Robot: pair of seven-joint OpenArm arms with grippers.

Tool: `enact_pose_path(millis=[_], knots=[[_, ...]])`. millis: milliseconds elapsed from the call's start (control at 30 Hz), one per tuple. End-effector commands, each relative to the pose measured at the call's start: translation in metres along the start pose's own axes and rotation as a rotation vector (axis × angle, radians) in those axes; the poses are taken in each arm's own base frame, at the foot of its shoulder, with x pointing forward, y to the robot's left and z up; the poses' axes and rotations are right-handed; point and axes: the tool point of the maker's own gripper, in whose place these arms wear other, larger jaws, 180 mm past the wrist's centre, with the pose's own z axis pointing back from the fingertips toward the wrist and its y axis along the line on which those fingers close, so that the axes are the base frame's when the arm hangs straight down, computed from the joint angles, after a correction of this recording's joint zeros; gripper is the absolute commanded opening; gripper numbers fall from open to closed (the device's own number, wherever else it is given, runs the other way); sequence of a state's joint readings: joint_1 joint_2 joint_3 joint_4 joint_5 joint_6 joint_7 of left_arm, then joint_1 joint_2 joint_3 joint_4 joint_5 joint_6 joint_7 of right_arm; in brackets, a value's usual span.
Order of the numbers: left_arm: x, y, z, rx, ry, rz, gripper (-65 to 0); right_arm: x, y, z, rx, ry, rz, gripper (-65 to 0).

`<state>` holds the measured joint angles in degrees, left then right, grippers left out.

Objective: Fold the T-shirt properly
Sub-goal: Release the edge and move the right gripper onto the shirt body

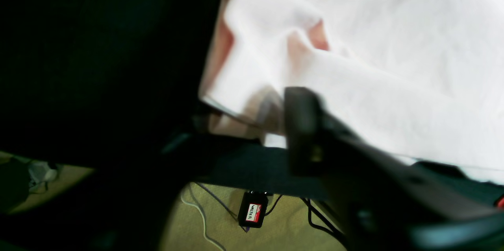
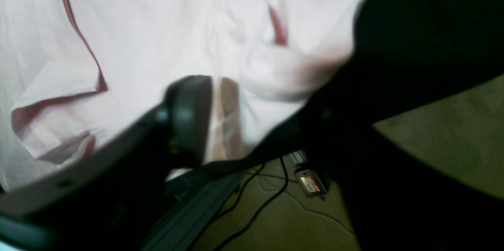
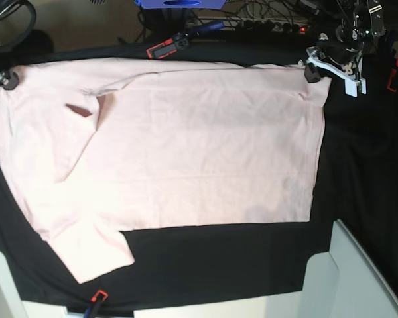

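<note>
The pale pink T-shirt [image 3: 199,146] lies spread flat, plain side up, on the black table cloth [image 3: 252,258], with one sleeve reaching toward the front left. My left gripper [image 3: 310,67] sits at the shirt's far right corner. In the left wrist view the left gripper [image 1: 240,117] has its jaws apart, and the corner of the T-shirt [image 1: 393,46] lies loose in the gap. My right gripper [image 3: 0,79] is at the far left corner. Seen from the right wrist, the right gripper [image 2: 252,125] is open too, around a rumpled edge of the T-shirt [image 2: 157,26].
A blue box [image 3: 179,3] and cables sit behind the table. A red-and-black tool [image 3: 166,48] lies at the far edge and another [image 3: 96,296] at the front edge. A white panel [image 3: 358,278] stands front right. Floor cables and a labelled box [image 1: 252,208] lie below.
</note>
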<state>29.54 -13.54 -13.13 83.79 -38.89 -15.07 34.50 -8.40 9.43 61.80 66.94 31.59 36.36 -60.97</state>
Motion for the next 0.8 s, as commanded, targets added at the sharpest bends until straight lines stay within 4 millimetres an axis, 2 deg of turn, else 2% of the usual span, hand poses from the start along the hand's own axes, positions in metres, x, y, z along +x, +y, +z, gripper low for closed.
enact_pose_path(millis=[0, 133, 200, 400, 500, 633, 767], knots=[[0.013, 0.002, 0.004, -0.003, -0.035, -0.019, -30.7, 0.019, -0.004, 0.009, -0.006, -0.062, 0.005, -26.3], [0.022, 0.002, 0.003, -0.008, -0.051, -0.023, -14.8, 0.021, -0.011, 0.015, -0.020, -0.080, -0.020, -27.1], [0.024, 0.001, 0.002, -0.008, -0.057, -0.022, -10.2, 0.021, -0.011, 0.015, -0.020, -0.082, -0.020, -27.1], [0.062, 0.024, 0.026, 0.061, -0.190, 0.020, -9.1, 0.021, -0.012, 0.015, -0.022, -0.084, -0.019, -27.1], [0.078, 0.026, 0.044, 0.079, -0.245, -0.006, -9.1, 0.021, -0.013, 0.016, -0.026, -0.086, -0.018, -27.1], [0.095, 0.006, 0.065, 0.049, -0.300, -0.076, -9.1, 0.042, -0.013, 0.034, -0.060, -0.165, 0.052, -27.1], [0.092, -0.021, 0.058, -0.017, -0.283, -0.116, -9.2, 0.067, 0.000, 0.054, -0.087, -0.228, 0.167, -27.1]])
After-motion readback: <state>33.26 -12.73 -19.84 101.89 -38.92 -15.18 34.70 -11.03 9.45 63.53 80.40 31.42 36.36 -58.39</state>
